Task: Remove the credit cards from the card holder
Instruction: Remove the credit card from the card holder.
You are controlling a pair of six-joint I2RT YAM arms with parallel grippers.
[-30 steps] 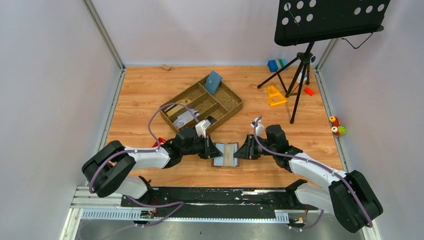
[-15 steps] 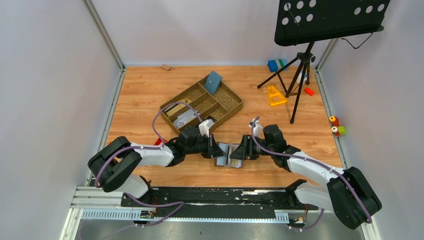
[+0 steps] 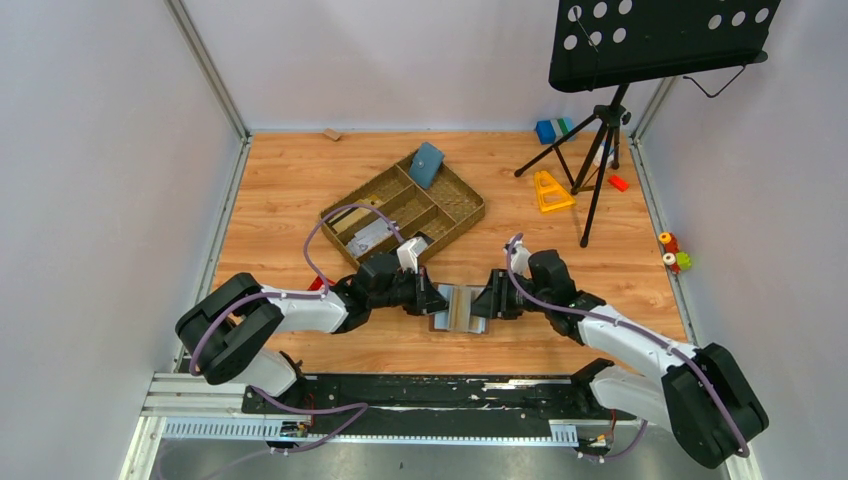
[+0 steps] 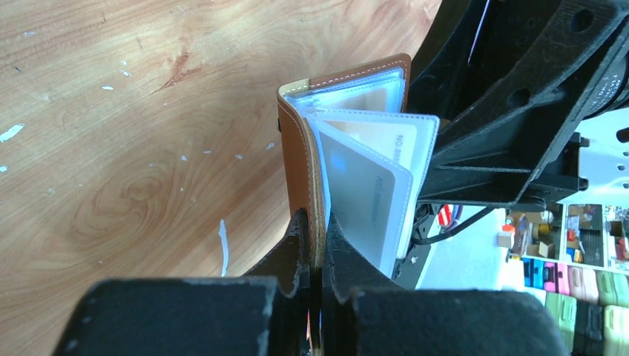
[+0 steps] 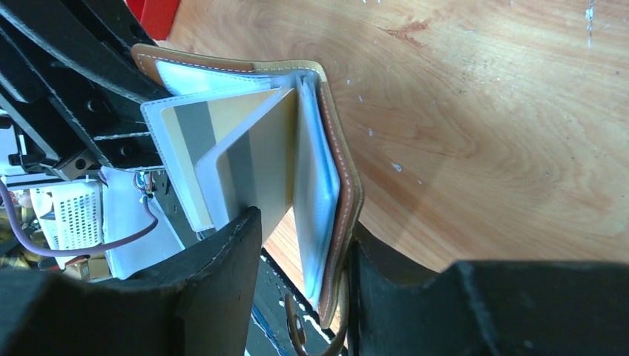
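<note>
The card holder (image 3: pixel 458 308) is a brown folding wallet, half open between my two grippers near the front of the wooden floor. In the left wrist view its brown cover (image 4: pixel 297 141) stands on edge and the clear sleeves with cards (image 4: pixel 371 193) fan out to the right. My left gripper (image 4: pixel 317 241) is shut on that cover's edge; it also shows in the top view (image 3: pixel 432 300). My right gripper (image 5: pixel 304 274) is open, its jaws wide around the other cover (image 5: pixel 345 200) and several sleeves (image 5: pixel 222 141). The cover rests against one finger (image 5: pixel 400 289). The closing tab (image 5: pixel 297 334) hangs below.
A woven divided tray (image 3: pixel 478 205) lies behind the grippers, with a blue-teal pouch (image 3: pixel 427 165) leaning on its far rim. A music stand (image 3: pixel 600 150) stands at the back right beside a yellow triangle (image 3: pixel 550 190), a blue block (image 3: pixel 550 130) and small toys (image 3: pixel 675 255).
The two grippers are about as far apart as before, and the card holder is still half folded, with its sleeves standing up. The last half second shows only a slight shift.
</note>
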